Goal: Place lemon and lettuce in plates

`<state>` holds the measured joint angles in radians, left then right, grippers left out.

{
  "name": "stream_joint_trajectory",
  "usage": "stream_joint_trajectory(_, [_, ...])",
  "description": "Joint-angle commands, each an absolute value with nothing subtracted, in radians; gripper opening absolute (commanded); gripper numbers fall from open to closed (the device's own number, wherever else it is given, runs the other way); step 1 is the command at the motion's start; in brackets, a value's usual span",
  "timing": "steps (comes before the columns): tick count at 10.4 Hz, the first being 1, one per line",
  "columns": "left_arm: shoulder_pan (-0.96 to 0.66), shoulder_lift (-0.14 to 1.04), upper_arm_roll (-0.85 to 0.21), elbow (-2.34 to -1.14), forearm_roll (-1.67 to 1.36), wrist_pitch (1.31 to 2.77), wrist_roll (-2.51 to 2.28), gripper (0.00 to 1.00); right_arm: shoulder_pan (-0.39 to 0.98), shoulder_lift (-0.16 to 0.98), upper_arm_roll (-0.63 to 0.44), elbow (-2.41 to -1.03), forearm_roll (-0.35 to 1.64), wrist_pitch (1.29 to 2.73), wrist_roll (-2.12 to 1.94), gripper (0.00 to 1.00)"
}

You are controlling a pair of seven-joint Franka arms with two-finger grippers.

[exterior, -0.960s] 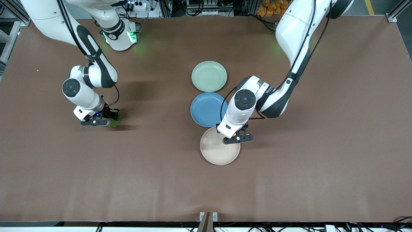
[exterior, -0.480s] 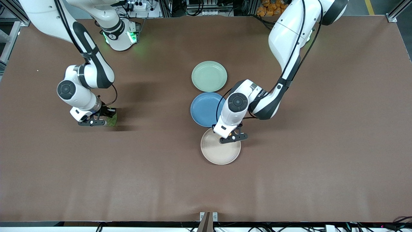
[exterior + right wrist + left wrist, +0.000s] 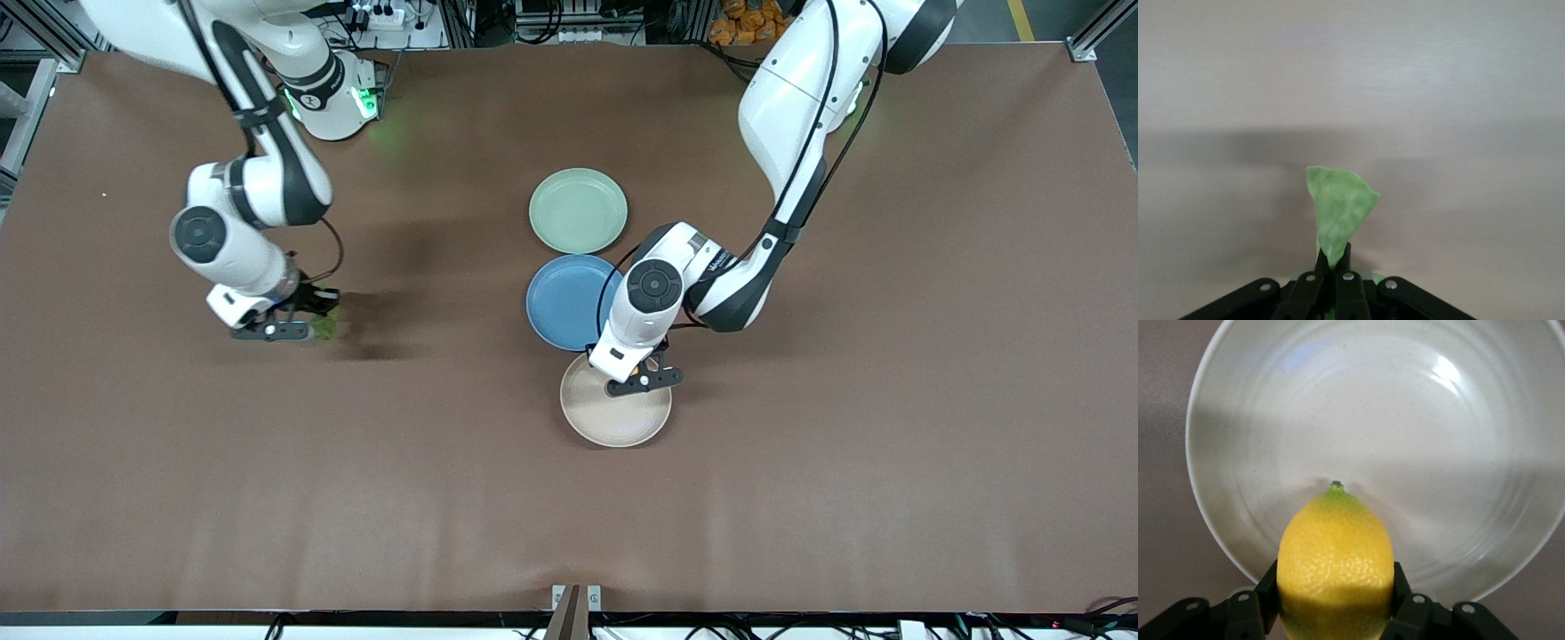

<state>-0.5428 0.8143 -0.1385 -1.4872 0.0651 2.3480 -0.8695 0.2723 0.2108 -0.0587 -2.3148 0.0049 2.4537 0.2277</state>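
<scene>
My left gripper [image 3: 646, 380] is shut on the yellow lemon [image 3: 1335, 567] and holds it over the beige-cream plate [image 3: 615, 418], at the plate's edge nearest the blue plate. The plate fills the left wrist view [image 3: 1458, 453]. The lemon is hidden under the hand in the front view. My right gripper [image 3: 298, 331] is shut on the green lettuce leaf [image 3: 325, 327] and holds it just above the bare table near the right arm's end. In the right wrist view the leaf [image 3: 1338, 210] sticks out from between the closed fingers [image 3: 1335, 267]. The mint green plate [image 3: 578, 211] lies empty.
A blue plate [image 3: 560, 302] lies between the mint green and beige-cream plates, partly under the left arm's wrist. The brown table [image 3: 889, 400] spreads wide around the three plates.
My right gripper has lifted with the lettuce and shifted a little toward the plates. My left gripper has edged over the beige-cream plate, and the plate has shifted slightly.
</scene>
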Motion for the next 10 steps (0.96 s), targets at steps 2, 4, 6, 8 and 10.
stream_joint_trajectory(2, [-0.554, 0.83, -0.129, -1.462, 0.046, 2.349, -0.881, 0.0, 0.385, 0.189, -0.007, -2.26, 0.025, 2.347, 0.438, 0.0])
stream_joint_trajectory(4, [-0.551, 0.83, -0.129, -1.454, 0.044, 2.352, -0.879, 0.11, 0.414, 0.19, 0.081, -2.226, 0.025, 2.274, 0.575, 0.0])
stream_joint_trajectory(6, [-0.554, 0.828, -0.126, -1.447, 0.049, 2.352, -0.871, 1.0, 0.46, 0.195, 0.159, -2.221, 0.025, 2.273, 0.688, 0.0])
stream_joint_trajectory(8, [-0.551, 0.812, -0.124, -1.425, 0.049, 2.35, -0.876, 1.0, 0.52, 0.205, 0.21, -2.186, 0.025, 2.273, 0.788, 0.0])
stream_joint_trajectory(10, [-0.537, 0.755, -0.121, -1.427, 0.054, 2.341, -0.876, 1.0, 0.59, 0.236, 0.235, -2.128, 0.029, 2.273, 0.883, 0.0])
